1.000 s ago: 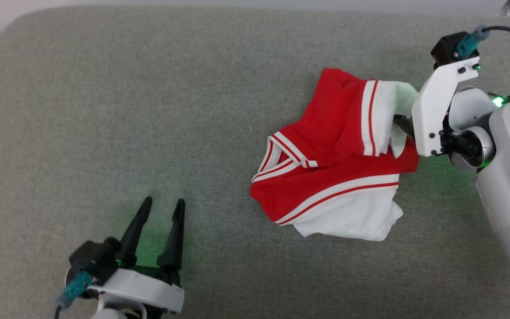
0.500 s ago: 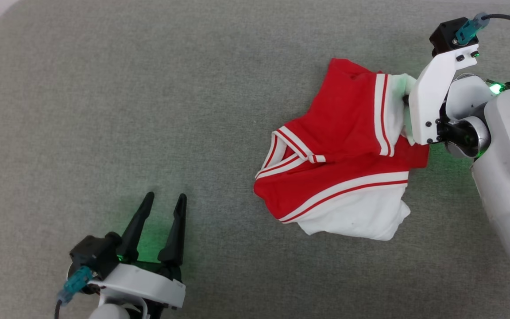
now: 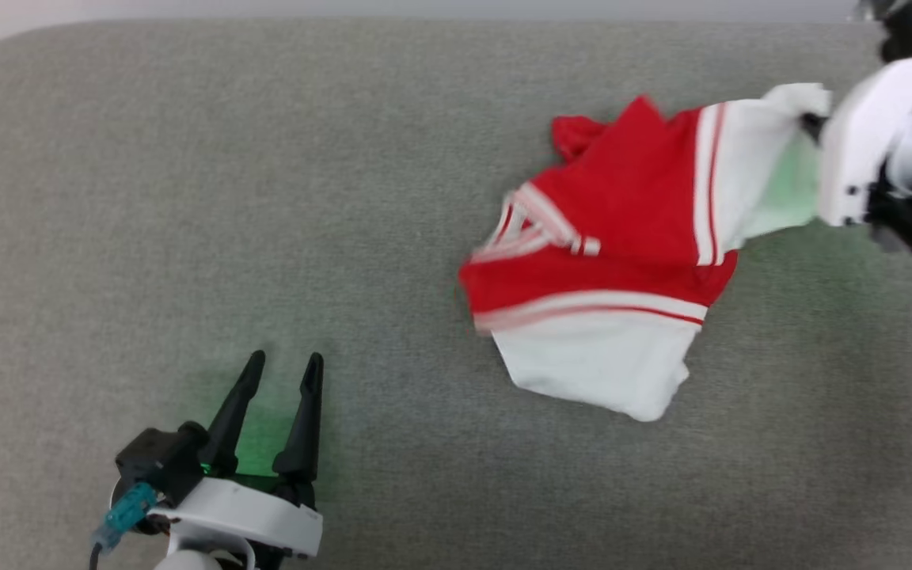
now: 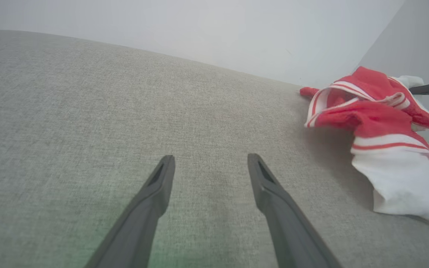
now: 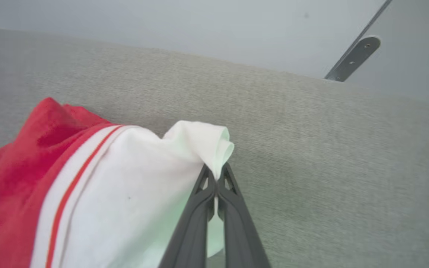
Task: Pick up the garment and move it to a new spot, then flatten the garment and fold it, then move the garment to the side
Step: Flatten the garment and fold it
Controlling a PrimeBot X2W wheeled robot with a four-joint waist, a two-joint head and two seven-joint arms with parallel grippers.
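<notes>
The garment is a crumpled red shirt with white sleeves and red-white striped trim, lying on the grey cushion at centre right. My right gripper is shut on the edge of one white sleeve and lifts that corner toward the upper right; its white wrist shows at the right edge of the head view. The left wrist view has the garment at its right. My left gripper stands open at the lower left, well apart from the cloth, nothing between its fingers.
The grey cushion's rounded far edge meets a pale wall. A metal bracket shows beyond the cushion in the right wrist view. Bare cushion lies left of the garment.
My right gripper has closed on the white sleeve and pulled it up and to the right, stretching the garment that way. The left gripper stays where it was, open.
</notes>
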